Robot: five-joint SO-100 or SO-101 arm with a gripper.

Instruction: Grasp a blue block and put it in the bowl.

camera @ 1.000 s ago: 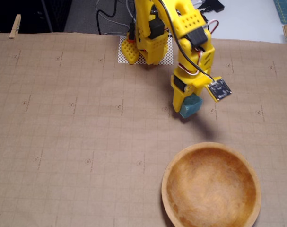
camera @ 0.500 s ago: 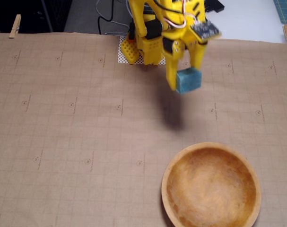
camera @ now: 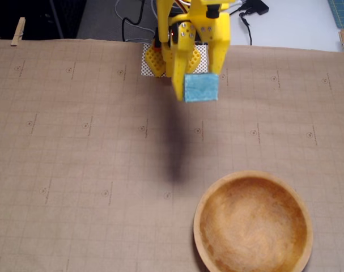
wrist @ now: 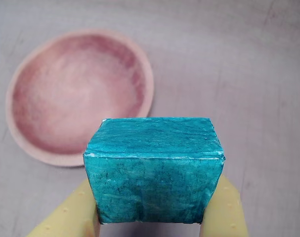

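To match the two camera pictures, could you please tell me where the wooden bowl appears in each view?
Wrist view: the wooden bowl lies upper left, empty, beyond the held block.
Fixed view: the bowl sits at the lower right, its rim cut by the bottom edge.
Shared landmark: the blue block clamped in the yellow gripper, above the paper and not over the bowl.

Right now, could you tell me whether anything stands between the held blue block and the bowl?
Nothing visible does. The gripper holds the blue block above bare paper-covered table, and the stretch toward the empty bowl is clear.
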